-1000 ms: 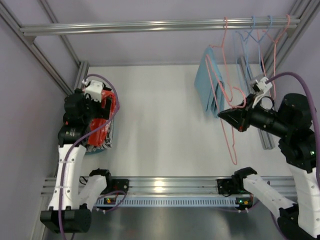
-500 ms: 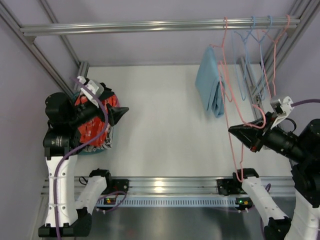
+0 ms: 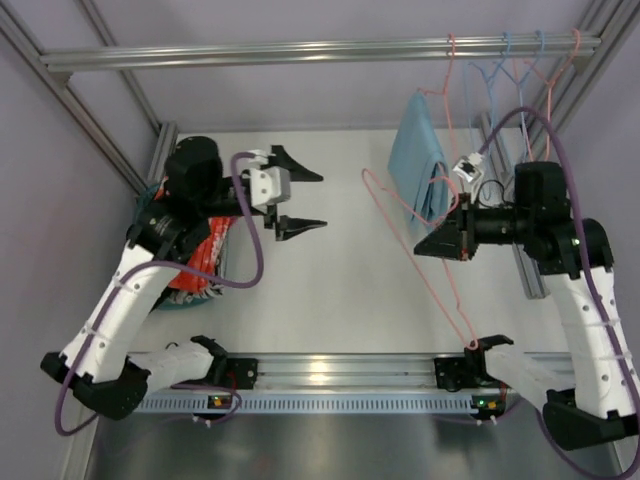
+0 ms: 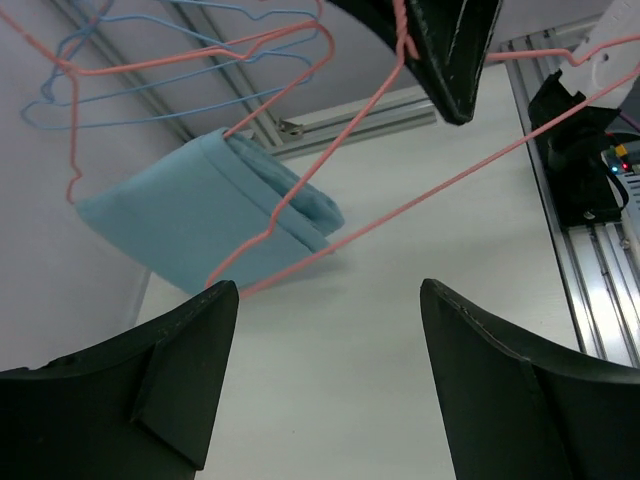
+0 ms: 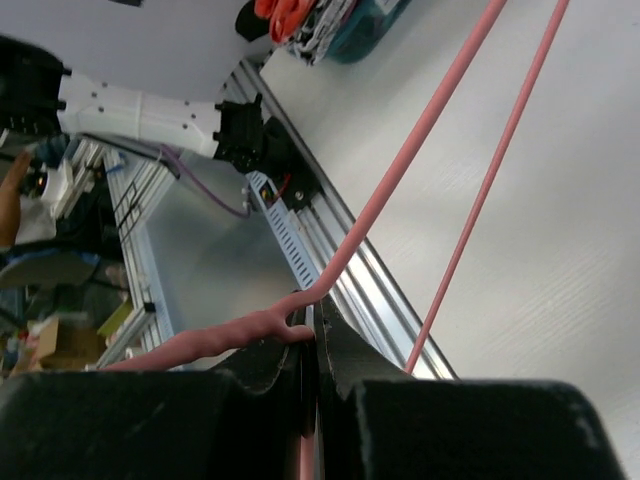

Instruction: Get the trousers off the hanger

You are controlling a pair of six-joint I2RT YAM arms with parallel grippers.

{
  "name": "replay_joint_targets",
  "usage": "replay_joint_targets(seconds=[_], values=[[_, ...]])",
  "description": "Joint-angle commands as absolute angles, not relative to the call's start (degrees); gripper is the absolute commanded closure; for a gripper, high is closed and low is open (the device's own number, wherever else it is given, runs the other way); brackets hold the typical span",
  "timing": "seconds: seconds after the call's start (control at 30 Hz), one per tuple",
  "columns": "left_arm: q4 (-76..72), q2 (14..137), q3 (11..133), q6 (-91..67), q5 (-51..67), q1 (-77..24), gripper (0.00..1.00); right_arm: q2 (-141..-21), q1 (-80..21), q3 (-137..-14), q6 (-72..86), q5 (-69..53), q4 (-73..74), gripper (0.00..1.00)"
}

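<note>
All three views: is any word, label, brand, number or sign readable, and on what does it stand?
No text can be read in any view.
On the light blue trousers and the pink hanger: no tag or print shows.
On the black base unit by the rail: lit dots only, no legible marking.

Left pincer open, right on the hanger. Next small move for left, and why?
Probably ease the left pincer forward onto the blue trousers and close. The right pincer is shut on the pink hanger, holding it out. The trousers hang folded over another hanger behind it, and the open left jaws face the cloth without touching it.
</note>
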State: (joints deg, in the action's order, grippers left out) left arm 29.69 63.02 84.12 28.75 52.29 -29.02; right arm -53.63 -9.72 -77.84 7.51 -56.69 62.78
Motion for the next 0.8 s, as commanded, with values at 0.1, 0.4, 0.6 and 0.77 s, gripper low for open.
replay_joint_targets(seconds=[0.1, 0.4, 0.6, 0.77], values=[[27.60, 69.16, 87.45, 39.10, 38.86, -44.46, 0.27, -59.58, -23.55, -81.91, 7.91, -52.64, 54.67, 1.00], [27.60, 71.98, 81.22, 47.64, 24.79, -58.97, 0.41, -65.65, -29.62, -87.71, 8.00, -53.70, 54.40, 1.00], [25.77, 71.20, 78.67, 48.17, 16.46, -60.38, 0.65, -64.43, -31.38, -86.84, 6.68, -54.05, 55.72, 1.00], [24.96, 65.93, 76.90, 48.08, 22.93, -60.38, 0.55, -62.93, -31.38, -83.94, 6.07, -52.74, 56.25, 1.00]])
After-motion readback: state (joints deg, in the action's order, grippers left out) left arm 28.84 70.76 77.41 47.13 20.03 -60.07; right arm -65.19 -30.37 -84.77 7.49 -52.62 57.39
